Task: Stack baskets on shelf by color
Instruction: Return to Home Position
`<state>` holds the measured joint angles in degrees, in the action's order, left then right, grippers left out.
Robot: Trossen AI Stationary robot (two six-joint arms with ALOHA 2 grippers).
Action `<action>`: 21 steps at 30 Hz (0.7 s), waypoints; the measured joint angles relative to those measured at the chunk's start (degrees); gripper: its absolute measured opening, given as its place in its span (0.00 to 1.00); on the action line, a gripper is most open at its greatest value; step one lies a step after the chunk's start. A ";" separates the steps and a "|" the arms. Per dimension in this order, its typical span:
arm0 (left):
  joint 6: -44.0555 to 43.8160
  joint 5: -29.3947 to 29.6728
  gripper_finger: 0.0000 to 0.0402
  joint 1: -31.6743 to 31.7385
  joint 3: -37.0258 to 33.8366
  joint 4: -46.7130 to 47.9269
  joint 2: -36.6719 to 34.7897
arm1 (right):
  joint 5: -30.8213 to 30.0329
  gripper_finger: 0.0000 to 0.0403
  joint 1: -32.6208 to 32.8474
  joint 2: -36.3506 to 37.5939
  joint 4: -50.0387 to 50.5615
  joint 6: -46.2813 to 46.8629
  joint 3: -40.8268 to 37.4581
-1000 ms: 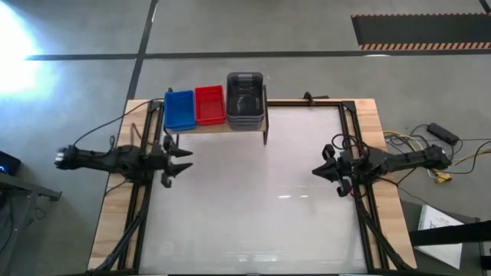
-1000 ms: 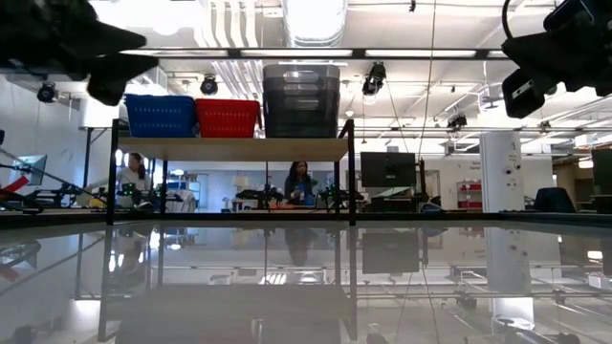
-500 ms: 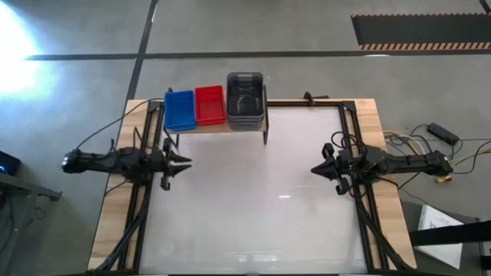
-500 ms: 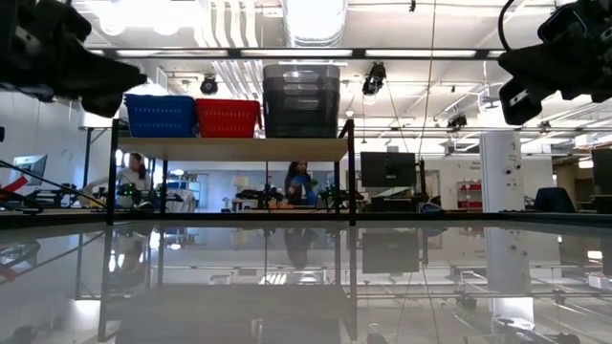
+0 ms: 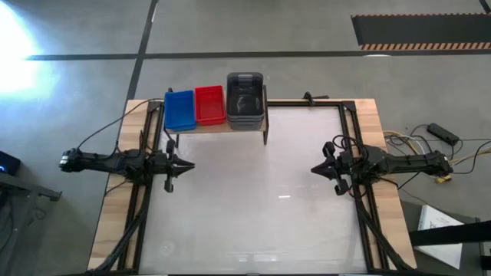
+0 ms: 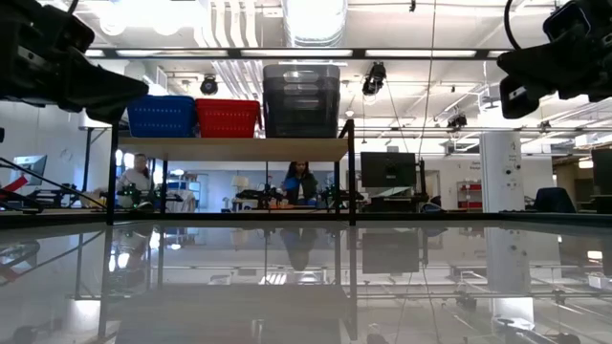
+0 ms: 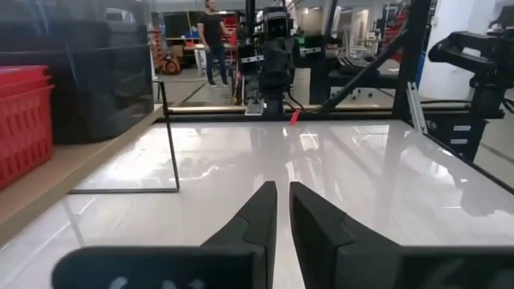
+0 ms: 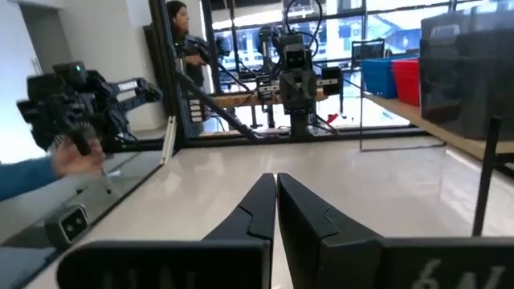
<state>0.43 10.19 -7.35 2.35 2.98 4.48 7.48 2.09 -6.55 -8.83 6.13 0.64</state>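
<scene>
High view looks down on the large white-topped table [image 5: 261, 207] with wooden edges. At its far left stands the small shelf [image 5: 215, 128], a light wooden plank on black metal legs. On the plank, side by side and touching, sit the dark translucent grey mesh baskets [image 5: 245, 98], the red mesh baskets [image 5: 209, 104] and the blue mesh baskets [image 5: 179, 110]. The grey pile is tallest in the low view, and I cannot count how many are nested in each. Left gripper [image 5: 189, 165] hangs over the table's left side, fingers drawn together and empty. The right gripper [image 5: 314, 169] hangs over the right side, its fingers likewise together and empty.

blue baskets [image 5: 179, 110], red baskets [image 5: 209, 104], dark grey baskets [image 5: 245, 98], wooden shelf [image 6: 229, 149]
</scene>
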 joint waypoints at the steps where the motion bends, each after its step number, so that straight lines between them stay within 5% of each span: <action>1: 0.00 0.09 0.05 0.00 0.00 -0.02 0.26 | -0.01 0.02 0.00 0.00 0.02 -0.90 0.00; 4: 0.00 0.28 0.05 0.00 0.02 0.04 1.09 | -1.95 0.02 0.02 -0.07 0.30 -3.49 -0.01; 13: -0.01 0.77 0.06 0.00 -0.31 -3.05 3.64 | -29.66 0.02 0.00 -0.37 1.56 -3.87 -0.02; 21: 0.00 0.75 0.06 0.00 -0.31 -3.37 5.00 | -32.11 0.02 0.00 -0.37 2.24 -4.02 0.00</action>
<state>0.43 10.94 -7.35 2.04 -0.38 9.47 -24.63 2.09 -6.92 -6.59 2.11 0.64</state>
